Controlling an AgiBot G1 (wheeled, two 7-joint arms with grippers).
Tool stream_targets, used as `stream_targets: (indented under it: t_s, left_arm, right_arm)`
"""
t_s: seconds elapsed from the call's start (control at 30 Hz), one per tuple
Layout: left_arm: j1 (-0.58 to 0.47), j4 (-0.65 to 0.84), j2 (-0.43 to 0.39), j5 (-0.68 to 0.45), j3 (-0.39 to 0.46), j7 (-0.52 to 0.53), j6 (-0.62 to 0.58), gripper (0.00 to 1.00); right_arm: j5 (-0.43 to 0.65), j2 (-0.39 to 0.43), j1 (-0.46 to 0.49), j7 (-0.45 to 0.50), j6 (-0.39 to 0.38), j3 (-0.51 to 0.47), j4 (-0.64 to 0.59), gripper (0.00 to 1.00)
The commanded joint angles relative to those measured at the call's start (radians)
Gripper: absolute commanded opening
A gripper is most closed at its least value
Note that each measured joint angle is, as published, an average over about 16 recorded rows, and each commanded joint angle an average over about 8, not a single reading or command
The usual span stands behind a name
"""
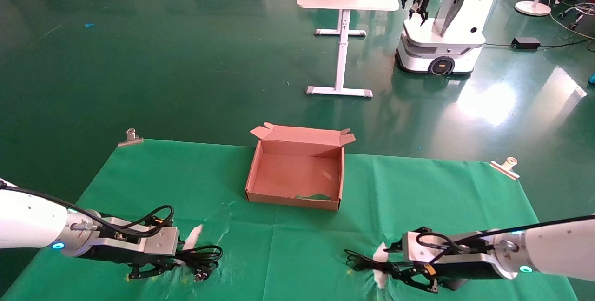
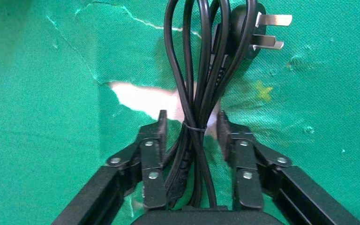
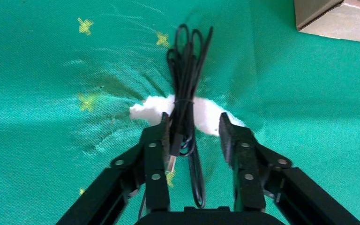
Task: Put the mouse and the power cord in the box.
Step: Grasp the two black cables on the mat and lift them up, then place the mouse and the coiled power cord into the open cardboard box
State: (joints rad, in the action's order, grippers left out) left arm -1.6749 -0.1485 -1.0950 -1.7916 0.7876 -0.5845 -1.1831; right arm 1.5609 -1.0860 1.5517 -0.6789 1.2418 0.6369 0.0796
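- Green cloth (image 1: 288,254) is covering the table and is being held down by a metal clip at each far corner, (image 1: 130,137) on the left and (image 1: 506,166) on the right; it is torn in places, with white tabletop showing through near both arms.
- The left gripper (image 1: 153,270) is working low over the near left part of the cloth, its fingers (image 2: 152,154) standing apart on either side of the power cord (image 1: 202,259). The left wrist view is showing the bundle, cinched by a thin tie at its waist, running between the pads with its flat-pinned plug (image 2: 251,28) pointing away; the straddling pose looks like a set-up for closing on the tied waist, the narrowest part to pinch.
- The box (image 1: 297,175) is sitting open in the middle of the cloth, well apart from both arms, its notched flaps folded back along the far edge. Nothing is lying in it yet; only its bare cardboard floor and a scuffed patch by the near wall are showing.
- The right gripper (image 1: 416,280) is hovering low at the near right, its fingers (image 3: 154,150) likewise spread around a thinner tied wire bundle (image 3: 185,89) with a USB end. This seems to be the mouse's wire; the mouse body itself is not clearly showing in any view.
- Judging by this, both pickups are only beginning.
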Motion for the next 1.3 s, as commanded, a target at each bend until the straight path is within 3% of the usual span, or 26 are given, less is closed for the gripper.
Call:
stream_targets:
  t_s: [0.03,0.6,0.83,0.97,1.1,1.3]
  left_arm:
    - [0.0,-0.001,0.0,0.0,0.0,0.0,0.0,0.0]
    - [-0.026,0.013,0.021,0.029,-0.02,0.029,-0.04,0.0]
    - [-0.145,0.067,0.072,0.165,-0.112,0.185,-0.192,0.0]
    - [-0.222,0.1,0.052,0.235,-0.16,0.324,-0.239,0.0]
    - [-0.301,0.115,-0.003,0.284,-0.194,0.447,-0.181,0.0]
    - [-0.363,0.124,-0.096,0.324,-0.224,0.54,0.024,0.0]
  right_arm:
    - [0.0,0.0,0.0,0.0,0.0,0.0,0.001,0.0]
    - [-0.047,0.034,0.014,0.007,0.031,-0.032,0.005,0.0]
    - [-0.137,0.137,0.088,0.042,0.132,-0.095,0.058,0.0]
    - [-0.157,0.159,0.158,0.1,0.155,-0.111,0.121,0.0]
    - [-0.156,0.117,0.235,0.17,0.132,-0.111,0.178,0.0]
    - [-0.159,-0.038,0.271,0.2,0.04,-0.111,0.151,0.0]
